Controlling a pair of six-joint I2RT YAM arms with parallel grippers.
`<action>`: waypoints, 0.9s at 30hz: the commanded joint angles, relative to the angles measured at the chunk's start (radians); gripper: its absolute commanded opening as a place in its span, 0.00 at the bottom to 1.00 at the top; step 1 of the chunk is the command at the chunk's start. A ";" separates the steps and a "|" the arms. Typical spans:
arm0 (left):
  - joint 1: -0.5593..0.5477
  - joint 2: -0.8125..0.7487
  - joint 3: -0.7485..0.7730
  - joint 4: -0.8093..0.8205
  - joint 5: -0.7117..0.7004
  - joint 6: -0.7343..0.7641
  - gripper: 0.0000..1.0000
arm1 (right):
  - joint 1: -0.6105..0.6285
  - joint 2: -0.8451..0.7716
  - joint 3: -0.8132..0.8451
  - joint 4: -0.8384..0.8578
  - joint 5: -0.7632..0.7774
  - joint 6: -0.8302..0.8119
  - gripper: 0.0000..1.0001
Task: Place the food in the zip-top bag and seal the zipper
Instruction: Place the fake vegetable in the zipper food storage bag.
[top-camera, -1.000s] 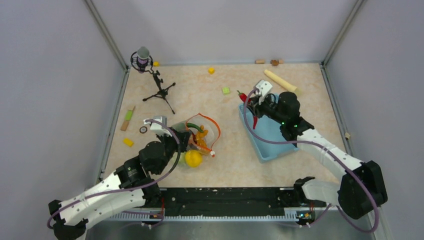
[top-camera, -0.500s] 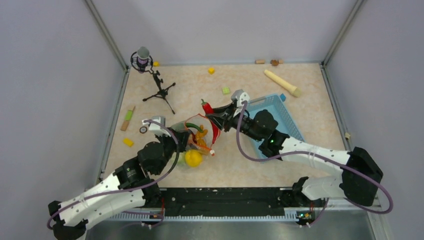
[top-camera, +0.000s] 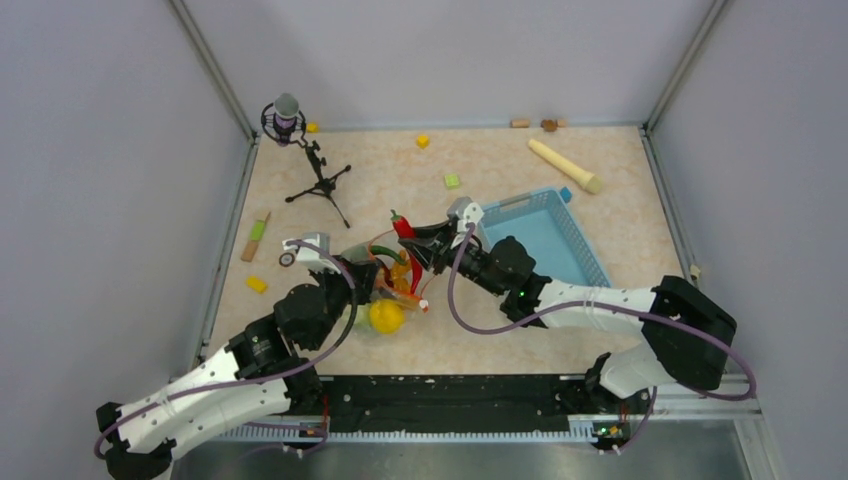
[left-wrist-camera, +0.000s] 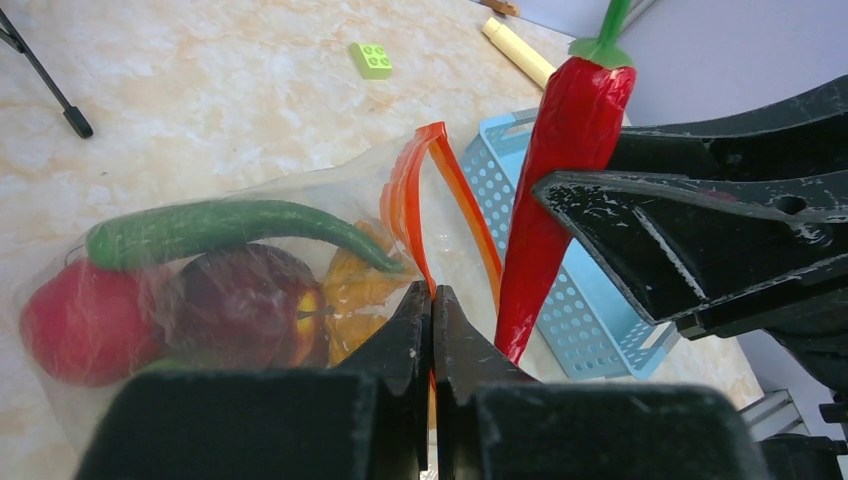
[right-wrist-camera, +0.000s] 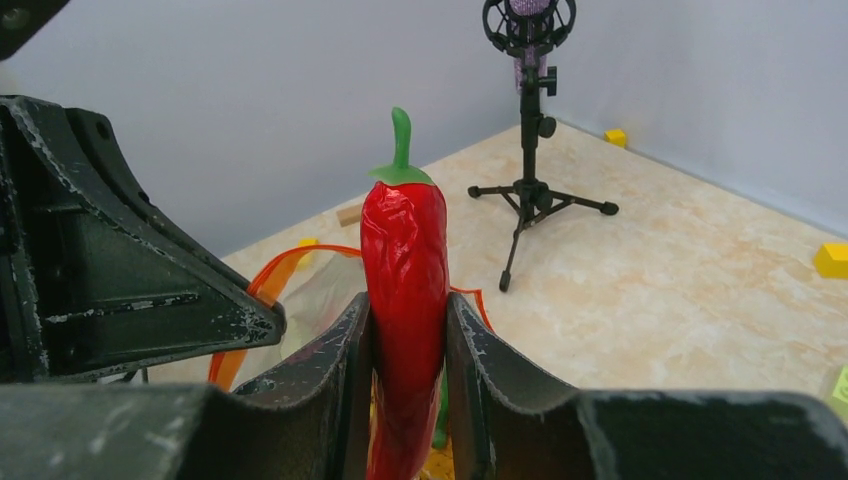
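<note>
Right end effector (right-wrist-camera: 405, 318), clamping the red chili (right-wrist-camera: 404, 230), moved from basket (top-camera: 550, 240) to zip-top bag (left-wrist-camera: 200, 250) mouth (left end effector (left-wrist-camera: 432, 300) pinches zipper (left-wrist-camera: 415, 175)); drop next.

- Light-blue mesh basket (top-camera: 550, 240): right of centre, upright.
- Beige wooden stick (top-camera: 565, 166): lies just behind the basket.
- Microphone (top-camera: 287, 108): on a black tripod, back left corner.
- Yellow cube (top-camera: 423, 141) and green block (top-camera: 452, 181): mid-back, apart.
- Yellow block (top-camera: 257, 284): near the left edge.
- Marbled beige table (top-camera: 380, 170): under everything listed.
</note>
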 joint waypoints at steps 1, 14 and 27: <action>0.002 -0.005 -0.002 0.043 -0.014 0.007 0.00 | 0.017 0.016 0.002 0.080 0.004 0.001 0.00; 0.001 -0.008 -0.001 0.039 -0.028 0.010 0.00 | 0.050 0.005 -0.041 -0.023 -0.068 0.063 0.00; 0.001 -0.008 0.001 0.042 -0.007 0.009 0.00 | 0.052 0.075 0.056 -0.227 -0.050 0.090 0.01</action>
